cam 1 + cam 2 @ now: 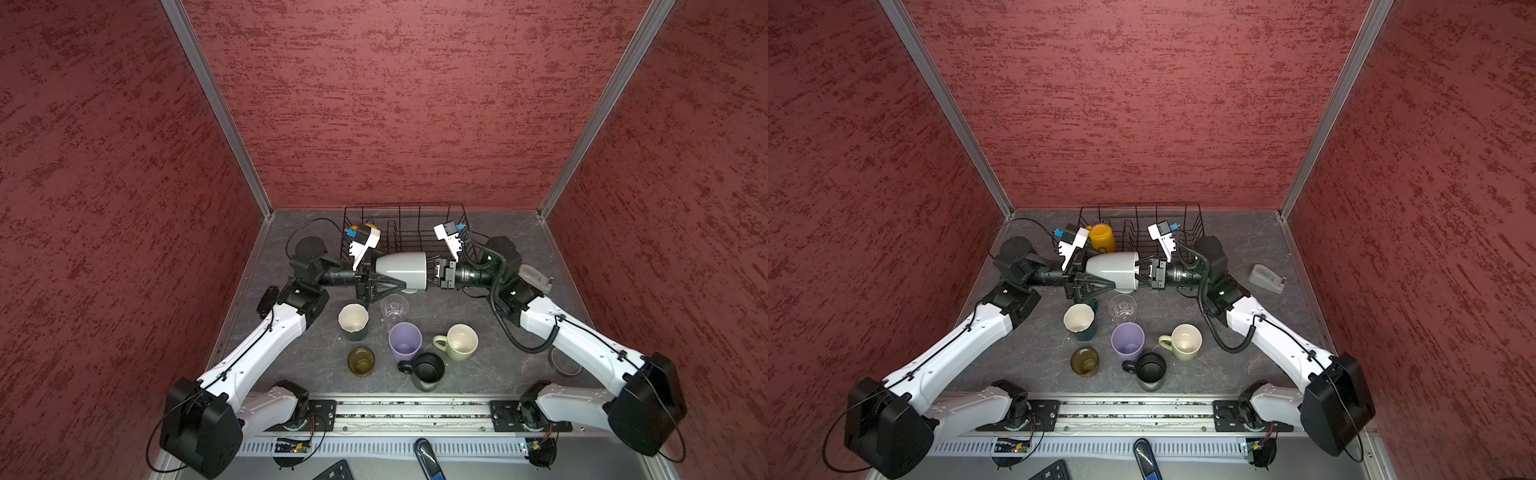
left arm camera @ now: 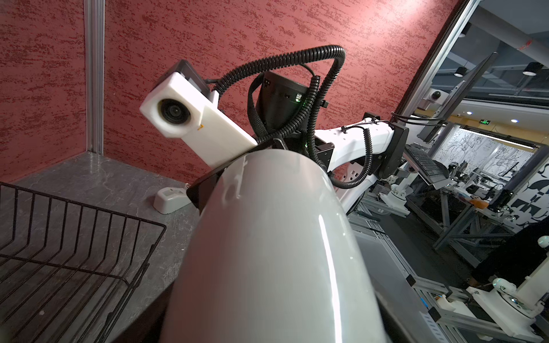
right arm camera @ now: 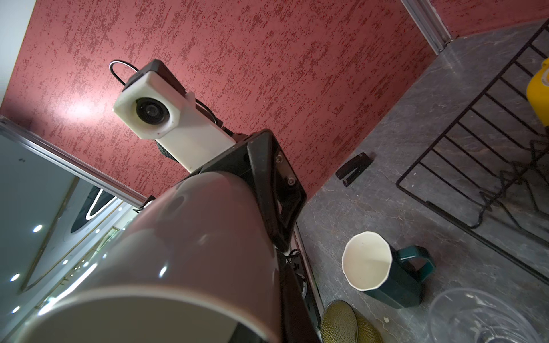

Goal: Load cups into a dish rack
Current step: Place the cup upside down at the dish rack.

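Top views: the grey mug hangs horizontal above the desk, just in front of the dish rack, a black wire basket with upright dividers. The mug is glossy pale grey and tapered. Its narrow base points toward the left hand and its wide mouth toward the right hand. The right hand is clamped tight on the rim. The left hand's jaws stand part spread about the base; whether they press on it cannot be told. A yellow mug sits in the rack at the end nearer the left arm. Upright on the desk are a teal mug, clear glass, lilac tumbler, pale green mug, black mug and amber-olive glass. Left wrist view: the mug's shiny wall fills the foreground, with a black finger of the right hand at its far rim. Right wrist view: the rim is close up and the inside is duller grey. The left hand's finger lies along the wall.
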Controlling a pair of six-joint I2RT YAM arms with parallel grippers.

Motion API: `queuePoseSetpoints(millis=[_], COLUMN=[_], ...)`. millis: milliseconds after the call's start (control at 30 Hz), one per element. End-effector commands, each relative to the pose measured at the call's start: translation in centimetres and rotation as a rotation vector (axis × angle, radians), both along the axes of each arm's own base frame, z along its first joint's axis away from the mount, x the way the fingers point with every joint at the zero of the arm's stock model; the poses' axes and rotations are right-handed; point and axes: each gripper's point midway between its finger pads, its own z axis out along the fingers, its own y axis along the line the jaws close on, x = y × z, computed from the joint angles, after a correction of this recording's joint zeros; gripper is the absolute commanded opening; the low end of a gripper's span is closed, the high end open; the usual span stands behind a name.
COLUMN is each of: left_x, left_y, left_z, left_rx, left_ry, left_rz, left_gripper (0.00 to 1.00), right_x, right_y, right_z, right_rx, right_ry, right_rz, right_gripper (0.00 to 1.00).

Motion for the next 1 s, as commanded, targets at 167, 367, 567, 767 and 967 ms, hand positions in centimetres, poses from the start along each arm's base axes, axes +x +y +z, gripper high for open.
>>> queuePoseSetpoints(millis=[167,367,567,767,967], left_x=[-0.4,-0.6,-0.7,-0.9,-1.2], left_y=[0.3,0.3,-0.2,-0.5,-0.8], left_z=[2.3,2.4,1.8,1.6,1.4], left_rx=[-0.043,-0.051,-0.041,-0.038,-0.025], left_ry=[-0.088,-0.099,-0.078,-0.071,-0.055], left_rz=[0.03,0.029,0.003,-0.019,-0.058], left_gripper=[0.93,0.93,0.88,0.88,0.87], right_x=[-0.3,-0.4,-0.4,-0.4,-0.4], right_y=[-0.2,-0.3,-0.3,-0.2,-0.2], right_z=[1.9,1.8,2.0,1.8,1.9], right_rx=[0.061,0.07,0.082,0.084,0.087], right_ry=[-0.052,-0.049,-0.046,-0.039,-0.045], right_rz=[0.014,0.01,0.015,0.02,0.016], right_gripper=[0.0,0.0,0.0,0.0,0.0])
